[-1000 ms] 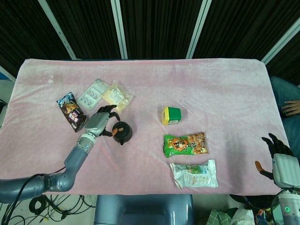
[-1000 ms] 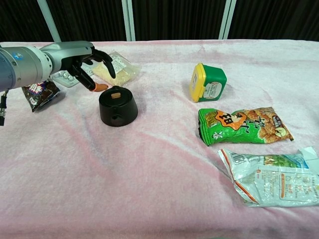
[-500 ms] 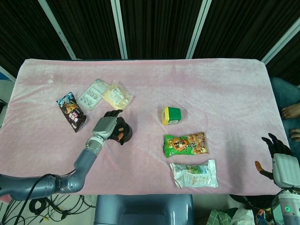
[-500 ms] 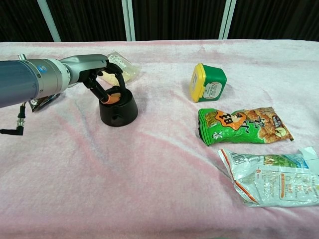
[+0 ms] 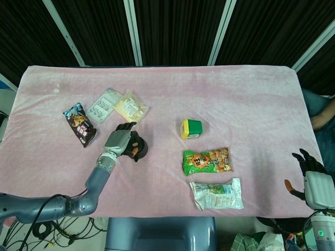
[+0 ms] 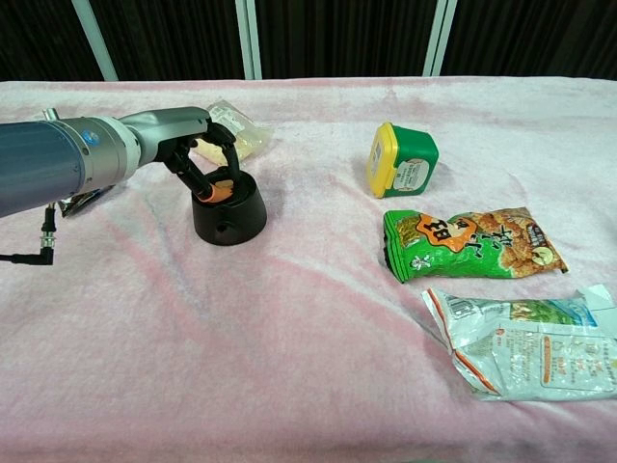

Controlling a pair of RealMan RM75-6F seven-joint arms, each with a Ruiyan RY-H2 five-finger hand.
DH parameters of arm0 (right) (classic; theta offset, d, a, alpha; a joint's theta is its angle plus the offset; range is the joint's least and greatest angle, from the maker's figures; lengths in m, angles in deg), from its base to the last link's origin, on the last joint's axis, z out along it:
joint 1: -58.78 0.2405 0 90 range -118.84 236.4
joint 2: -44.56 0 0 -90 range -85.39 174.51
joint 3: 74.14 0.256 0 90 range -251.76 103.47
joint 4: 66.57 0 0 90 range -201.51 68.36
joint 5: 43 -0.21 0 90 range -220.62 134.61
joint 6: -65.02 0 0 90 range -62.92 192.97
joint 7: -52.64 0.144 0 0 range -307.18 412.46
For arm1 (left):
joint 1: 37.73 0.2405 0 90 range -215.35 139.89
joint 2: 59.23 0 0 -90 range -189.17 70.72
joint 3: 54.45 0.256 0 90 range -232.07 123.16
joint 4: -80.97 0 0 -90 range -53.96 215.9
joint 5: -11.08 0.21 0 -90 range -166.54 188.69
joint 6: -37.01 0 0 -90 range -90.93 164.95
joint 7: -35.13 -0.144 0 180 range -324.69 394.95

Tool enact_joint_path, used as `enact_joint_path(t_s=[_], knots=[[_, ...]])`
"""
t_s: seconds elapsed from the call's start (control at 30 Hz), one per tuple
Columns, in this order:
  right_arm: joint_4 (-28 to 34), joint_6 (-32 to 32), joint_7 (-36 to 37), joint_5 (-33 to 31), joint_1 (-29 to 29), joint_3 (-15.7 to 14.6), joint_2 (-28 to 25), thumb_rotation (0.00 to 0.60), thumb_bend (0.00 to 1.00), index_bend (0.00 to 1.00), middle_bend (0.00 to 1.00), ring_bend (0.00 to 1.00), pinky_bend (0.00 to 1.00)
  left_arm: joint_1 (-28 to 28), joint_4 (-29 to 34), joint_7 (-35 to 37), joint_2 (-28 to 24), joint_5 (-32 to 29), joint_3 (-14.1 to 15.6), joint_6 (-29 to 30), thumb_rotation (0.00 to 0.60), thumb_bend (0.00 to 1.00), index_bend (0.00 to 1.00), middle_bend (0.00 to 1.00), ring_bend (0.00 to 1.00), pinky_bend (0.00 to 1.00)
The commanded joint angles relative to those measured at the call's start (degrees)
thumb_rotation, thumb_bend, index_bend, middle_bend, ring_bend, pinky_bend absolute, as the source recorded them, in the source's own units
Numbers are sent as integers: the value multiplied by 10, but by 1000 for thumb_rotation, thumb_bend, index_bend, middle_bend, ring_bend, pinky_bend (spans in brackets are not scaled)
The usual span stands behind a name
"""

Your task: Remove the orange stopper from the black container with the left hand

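Note:
The black container (image 5: 140,150) (image 6: 229,214) stands upright on the pink cloth, left of centre. Its orange stopper (image 6: 221,189) sits in the top opening. My left hand (image 5: 119,140) (image 6: 188,145) reaches in from the left and arches over the container's top, fingers curled around the stopper but not yet closed on it. The hand hides most of the stopper in the head view. My right hand (image 5: 310,172) hangs off the table's near right corner with fingers spread and nothing in it.
A green tub (image 5: 191,128) (image 6: 403,159) lies on its side at centre. A green snack bag (image 5: 207,160) and a white bag (image 5: 217,194) lie nearer. A dark snack pack (image 5: 79,123), blister pack (image 5: 103,104) and yellow packet (image 5: 130,106) lie behind the container.
My left hand moved right from beside the container onto its top and brought its fingers around the stopper. In the last half second it has barely shifted.

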Motion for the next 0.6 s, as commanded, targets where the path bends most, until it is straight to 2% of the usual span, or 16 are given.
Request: enact_joint_path(t_s=[0.03,0.6], knots=[[0,0,0,-1,0,0,0,600,204,182,68,137,186,0,-2,-4,0,-1,2,1,600,358,446,50,0,0],[1,-1,2,-4,0,1,0,600,204,182,68,137,186,4,-7,-16,4,-15,-3,17,600,357,450,52,0,0]])
